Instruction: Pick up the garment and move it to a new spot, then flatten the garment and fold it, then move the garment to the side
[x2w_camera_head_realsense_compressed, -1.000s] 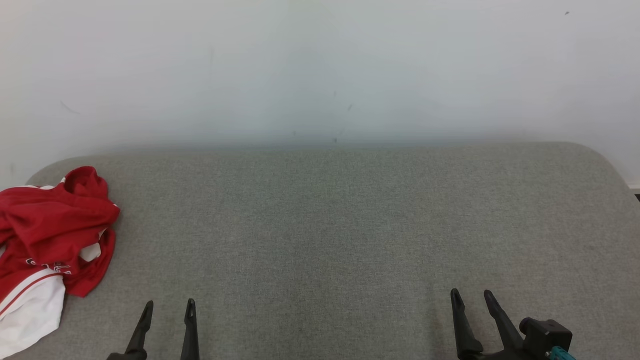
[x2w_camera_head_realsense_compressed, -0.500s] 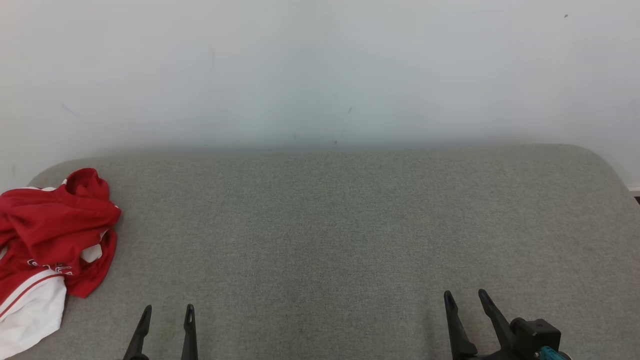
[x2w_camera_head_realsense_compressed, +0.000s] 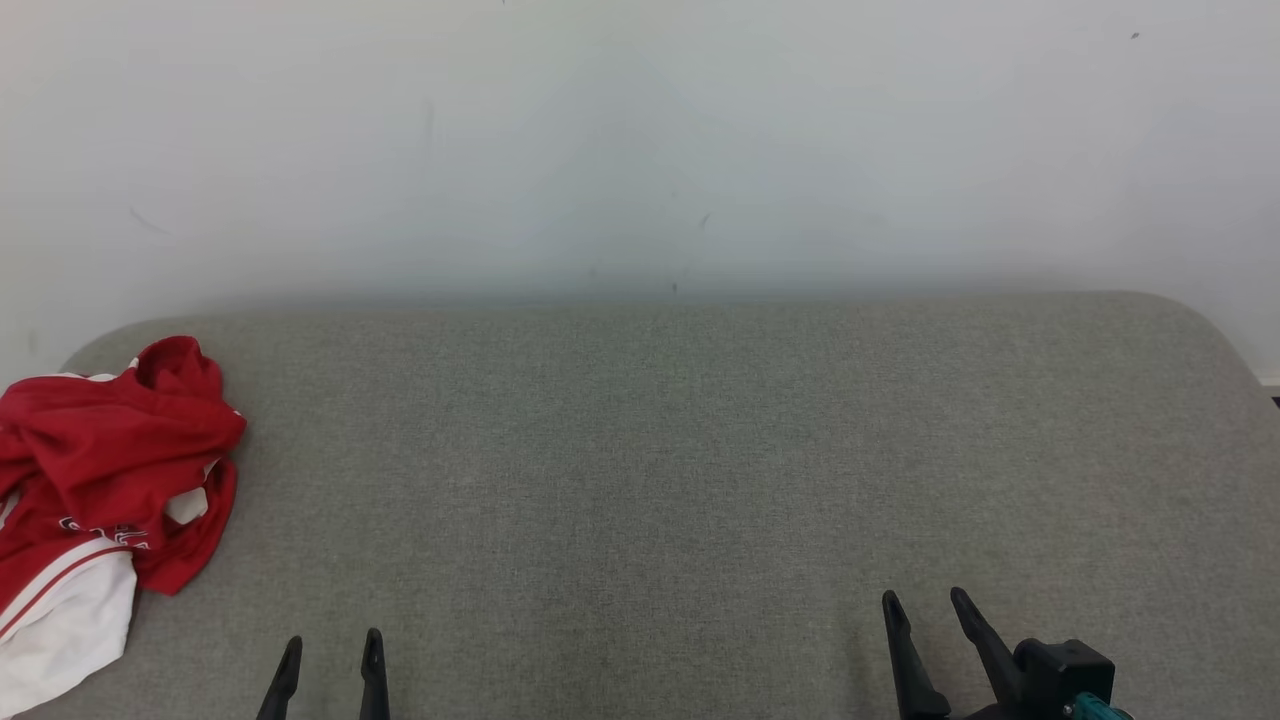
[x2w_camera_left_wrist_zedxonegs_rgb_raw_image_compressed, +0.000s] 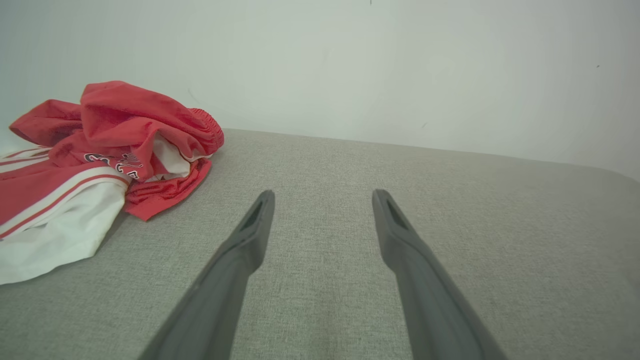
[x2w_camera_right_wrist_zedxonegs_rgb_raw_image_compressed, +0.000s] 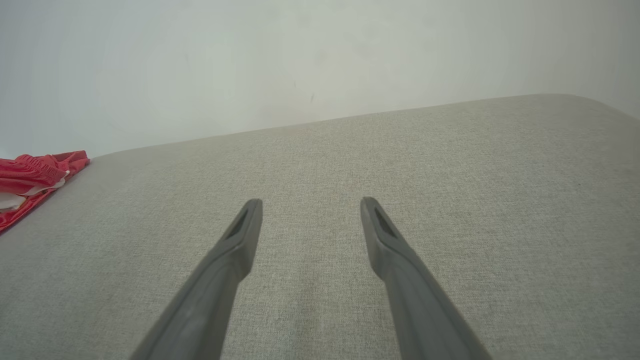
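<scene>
The garment is a crumpled red and white piece with striped trim, heaped at the far left of the grey fabric surface. In the left wrist view the garment lies to the upper left of my fingers. A small edge of the garment peeks in at the left of the right wrist view. My left gripper stands open near the front edge, to the right of the heap and apart from it. My right gripper is open at the lower right, with nothing between its fingers.
A plain pale wall rises right behind the grey surface. The surface has rounded back corners, one at the far right. Bare grey fabric stretches between the heap and the right gripper.
Both grippers have slid a little lower toward the frame's bottom edge. The whole picture has shifted slightly, so the camera moved. The garment lies as before.
</scene>
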